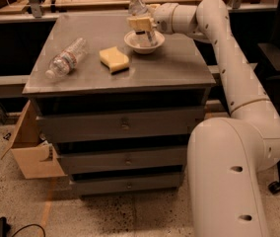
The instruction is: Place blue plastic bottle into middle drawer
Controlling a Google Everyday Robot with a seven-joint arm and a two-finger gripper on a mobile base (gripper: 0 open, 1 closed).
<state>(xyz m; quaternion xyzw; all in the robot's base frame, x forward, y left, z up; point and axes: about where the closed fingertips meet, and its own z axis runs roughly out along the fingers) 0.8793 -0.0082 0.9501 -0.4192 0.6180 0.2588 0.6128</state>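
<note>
The blue plastic bottle (136,4) stands tilted at the back of the cabinet top, just behind a white bowl (144,42). Its white cap and clear shoulder show; its middle is hidden behind my gripper. My gripper (140,24) reaches in from the right and sits over the bowl, right in front of the bottle's middle. The middle drawer (127,159) is the second grey front with a small round knob, and it is closed.
A clear bottle with a red-and-white label (67,58) lies on its side at the left of the cabinet top (179,68). A yellow sponge (114,59) lies beside the bowl. A cardboard box (31,149) stands at the cabinet's left. My arm fills the right side.
</note>
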